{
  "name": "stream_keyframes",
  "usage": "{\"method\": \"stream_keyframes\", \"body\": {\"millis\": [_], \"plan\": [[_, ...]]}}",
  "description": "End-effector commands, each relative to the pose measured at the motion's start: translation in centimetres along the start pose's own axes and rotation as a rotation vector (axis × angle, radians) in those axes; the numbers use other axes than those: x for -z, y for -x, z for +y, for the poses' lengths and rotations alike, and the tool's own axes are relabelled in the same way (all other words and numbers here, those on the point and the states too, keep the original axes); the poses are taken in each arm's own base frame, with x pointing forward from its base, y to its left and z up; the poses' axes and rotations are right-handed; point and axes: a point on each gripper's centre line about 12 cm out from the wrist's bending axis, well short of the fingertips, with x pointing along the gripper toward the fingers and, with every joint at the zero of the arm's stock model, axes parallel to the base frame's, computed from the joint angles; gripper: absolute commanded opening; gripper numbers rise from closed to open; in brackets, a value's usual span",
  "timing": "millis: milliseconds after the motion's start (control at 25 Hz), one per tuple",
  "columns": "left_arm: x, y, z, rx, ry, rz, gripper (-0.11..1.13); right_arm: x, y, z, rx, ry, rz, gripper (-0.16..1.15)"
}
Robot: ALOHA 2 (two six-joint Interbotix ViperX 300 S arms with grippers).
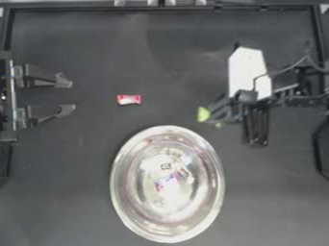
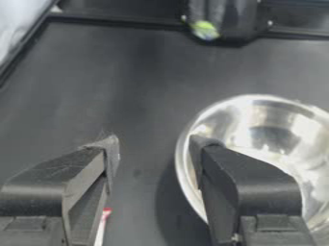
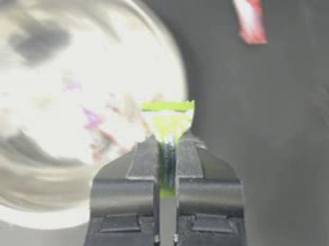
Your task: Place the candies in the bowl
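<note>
Overhead, the right end effector point(image 1: 215, 114) pinches the green candy point(image 1: 204, 114) just off the upper right rim of the bowl point(image 1: 167, 182), so the carry looks underway and the next move likely calls for shifting over the bowl and letting go, while the red candy point(image 1: 128, 99) lies on the counter point(image 1: 77, 182) above the bowl. From the left wrist, the left end effector point(image 2: 151, 192) hangs wide and idle at the counter's left side. From the right wrist, the jaws clamp the crinkled green wrapper, with the shiny bowl holding what look like purple and white sweets.
</note>
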Motion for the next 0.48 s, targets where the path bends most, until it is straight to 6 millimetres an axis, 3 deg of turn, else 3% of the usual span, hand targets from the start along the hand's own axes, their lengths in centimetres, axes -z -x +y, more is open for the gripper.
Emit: {"method": "stream_keyframes", "body": {"millis": [40, 280, 480], "plan": [[-0.5, 0.0, 0.0, 0.0, 0.003, -0.009, 0.85, -2.4, -1.3, 1.8, -0.038, 0.035, -0.031, 0.2], [-0.4, 0.0, 0.0, 0.0, 0.003, -0.008, 0.85, -3.1, -5.5, 4.6, -0.089, 0.084, 0.007, 0.2], [-0.4, 0.0, 0.0, 0.001, 0.003, -0.003, 0.85, -2.5, -7.8, 5.2, -0.105, 0.056, 0.01, 0.21]]}}
